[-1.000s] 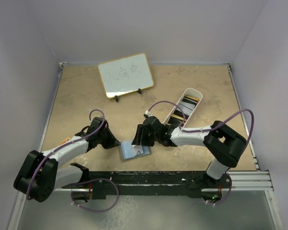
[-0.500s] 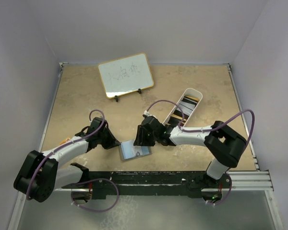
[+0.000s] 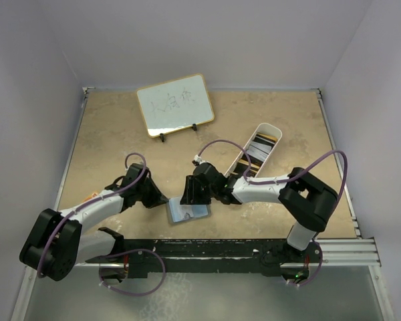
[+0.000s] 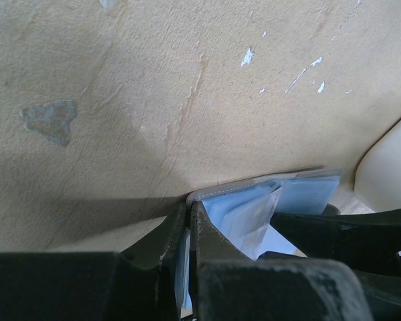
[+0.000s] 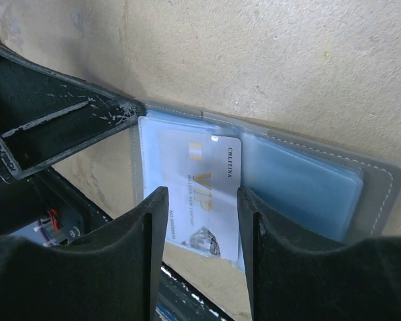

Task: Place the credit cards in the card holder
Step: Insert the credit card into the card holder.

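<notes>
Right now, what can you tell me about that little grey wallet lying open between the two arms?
The card holder lies open and flat on the beige table, near its front edge. Its outside looks like dark grey stitched fabric or leather; inside are light blue, slightly see-through sleeves. A white card printed with VIP in gold sits partly in one sleeve. The left gripper is shut on the wallet's edge, pinning it. The right gripper hovers over the card, jaws apart on either side of it.

left gripper (image 3: 162, 198) clamped — right gripper (image 3: 187, 195) parted

card holder (image 5: 267, 177) open, white VIP card (image 5: 202, 194) seemingly tucked inside
</notes>
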You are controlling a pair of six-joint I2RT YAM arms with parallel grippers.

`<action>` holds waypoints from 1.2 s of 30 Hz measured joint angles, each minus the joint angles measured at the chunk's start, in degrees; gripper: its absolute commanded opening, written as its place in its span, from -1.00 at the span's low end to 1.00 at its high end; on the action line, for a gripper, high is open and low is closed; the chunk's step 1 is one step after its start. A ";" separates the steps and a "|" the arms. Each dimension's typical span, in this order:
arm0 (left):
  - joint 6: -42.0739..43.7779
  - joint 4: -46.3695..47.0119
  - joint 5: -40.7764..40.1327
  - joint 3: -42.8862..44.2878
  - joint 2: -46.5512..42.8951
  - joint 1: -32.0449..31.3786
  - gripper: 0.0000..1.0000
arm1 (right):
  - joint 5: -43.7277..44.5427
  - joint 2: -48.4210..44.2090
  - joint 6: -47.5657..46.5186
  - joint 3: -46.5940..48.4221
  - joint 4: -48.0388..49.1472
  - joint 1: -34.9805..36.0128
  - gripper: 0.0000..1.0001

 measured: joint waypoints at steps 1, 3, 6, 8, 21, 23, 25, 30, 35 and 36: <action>0.00 0.15 0.13 0.00 0.13 0.00 -1.00 | -0.22 0.11 -0.02 0.00 0.35 0.07 -0.03; 0.00 0.33 0.31 0.00 0.24 0.00 -1.00 | -0.61 0.20 -0.02 0.00 0.79 0.13 -0.03; 0.00 0.37 0.48 0.00 0.24 0.00 -1.00 | -1.33 0.39 0.07 0.00 1.75 0.31 -0.05; -0.02 0.42 0.50 0.00 0.31 0.00 -1.00 | -1.55 0.42 0.28 0.00 2.08 0.37 -0.07; 0.00 0.61 0.61 0.00 0.42 0.00 -1.00 | -2.67 0.52 3.21 -0.33 3.41 0.61 -0.10; 0.02 0.72 0.68 0.00 0.42 0.00 -1.00 | -2.62 0.50 2.71 -0.31 3.08 0.61 -0.07; 0.09 0.79 0.76 0.00 0.42 0.00 -1.00 | -2.62 0.22 1.55 -0.28 1.95 0.63 -0.03; 0.98 0.39 1.18 0.90 1.49 0.00 -0.94 | -0.59 -5.05 -3.50 -0.20 -3.37 0.57 0.06; 2.21 -0.33 1.40 1.99 2.03 0.00 -0.70 | 2.38 -10.64 -12.44 5.49 -11.19 -1.07 0.10; 2.40 -0.52 1.38 2.23 2.01 0.00 -0.67 | 3.21 -11.32 -14.45 6.95 -12.81 -1.79 0.11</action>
